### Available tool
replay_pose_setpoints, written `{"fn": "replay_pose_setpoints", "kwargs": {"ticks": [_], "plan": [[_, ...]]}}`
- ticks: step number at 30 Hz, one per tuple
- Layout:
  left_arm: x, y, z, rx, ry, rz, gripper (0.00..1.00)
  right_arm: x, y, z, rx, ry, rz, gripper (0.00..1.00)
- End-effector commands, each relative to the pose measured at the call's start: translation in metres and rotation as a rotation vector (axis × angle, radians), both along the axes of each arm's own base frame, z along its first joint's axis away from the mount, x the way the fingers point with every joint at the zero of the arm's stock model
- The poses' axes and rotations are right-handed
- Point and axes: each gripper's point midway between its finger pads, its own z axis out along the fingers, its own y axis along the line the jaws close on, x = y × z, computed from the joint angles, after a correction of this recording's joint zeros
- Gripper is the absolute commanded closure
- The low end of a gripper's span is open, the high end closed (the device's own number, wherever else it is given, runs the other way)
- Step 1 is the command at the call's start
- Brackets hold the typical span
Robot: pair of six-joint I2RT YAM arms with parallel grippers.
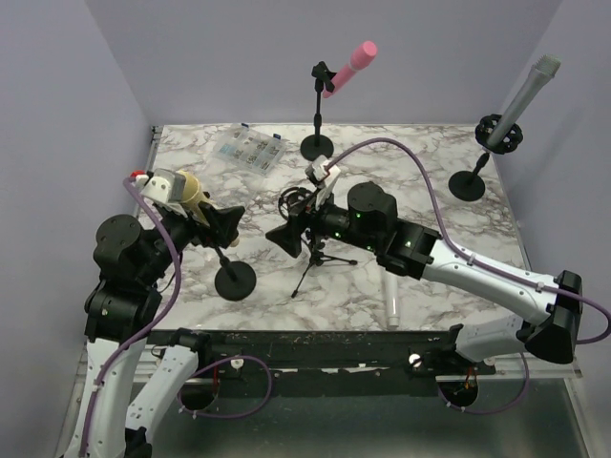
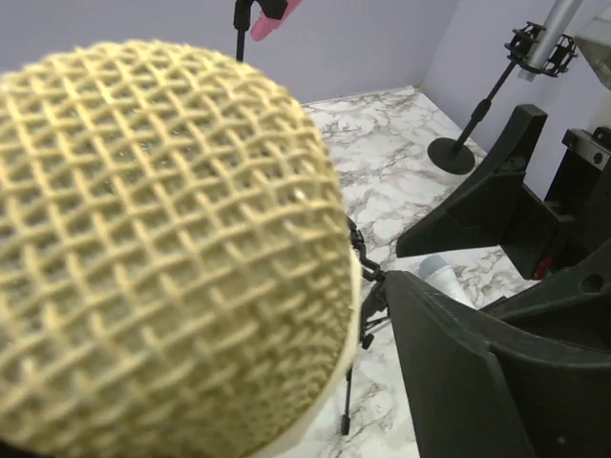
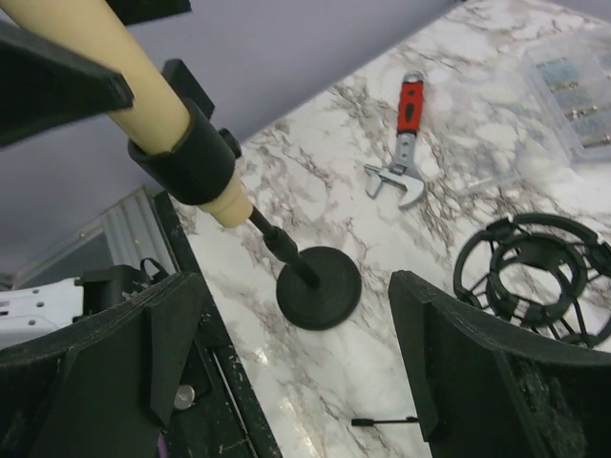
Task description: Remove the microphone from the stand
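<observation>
The microphone (image 1: 184, 194) sits in the clip (image 3: 186, 157) of the near-left stand (image 1: 236, 280), long axis tilted, head up toward the left wrist. The left gripper (image 1: 218, 227) is at its handle, the nearer arm; clamping cannot be confirmed. The right gripper (image 1: 284, 232), jaws spread and empty, faces the stand from the right.
</observation>
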Motion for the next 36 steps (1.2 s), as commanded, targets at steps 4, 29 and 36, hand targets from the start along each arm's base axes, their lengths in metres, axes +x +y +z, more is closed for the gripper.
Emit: {"fn": "replay_pose_setpoints", "kwargs": {"ticks": [4, 29, 36], "plan": [[-0.031, 0.009, 0.008, 0.004, -0.055, 0.010, 0.01, -0.021, 0.045, 0.053, 0.112, -0.078, 0.153, 0.11], [-0.092, 0.118, -0.035, -0.148, -0.110, 0.566, 0.01, 0.000, 0.125, 0.069, 0.003, -0.208, -0.193, 0.30], [-0.083, 0.095, -0.041, -0.123, -0.093, 0.448, 0.01, -0.005, 0.136, 0.061, -0.028, -0.243, -0.132, 0.79]]}}
